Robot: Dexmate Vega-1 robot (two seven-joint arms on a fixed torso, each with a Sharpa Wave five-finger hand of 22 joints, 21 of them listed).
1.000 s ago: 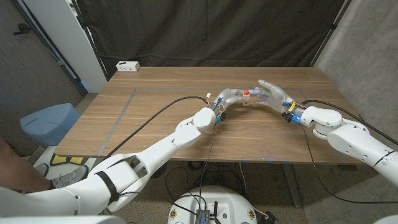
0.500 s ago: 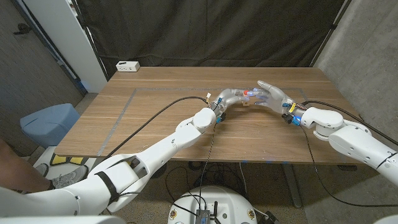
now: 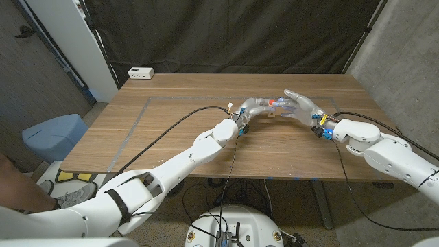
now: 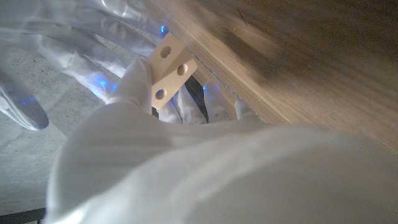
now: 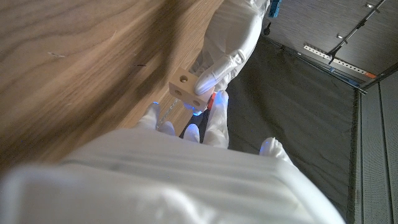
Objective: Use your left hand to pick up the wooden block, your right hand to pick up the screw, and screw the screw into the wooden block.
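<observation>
Nearest, the right hand (image 3: 302, 108) is edging left toward the left hand (image 3: 255, 106), its fingers pinching a small red-headed screw (image 3: 276, 103), so threading looks under way. Beyond it, over the far middle of the brown wooden table (image 3: 171, 130), the left hand's fingers are gripping the small pale wooden block with round holes (image 4: 168, 70).

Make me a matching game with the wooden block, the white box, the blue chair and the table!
Things:
1. wooden block
2. white box
3. blue chair
4. table

Descriptions:
A. stands on the floor beside the table
B. held up by the left hand
C. sits at the table's far corner
D. brown wood with a taped outline

Pairs: 1-B, 2-C, 3-A, 4-D
</observation>
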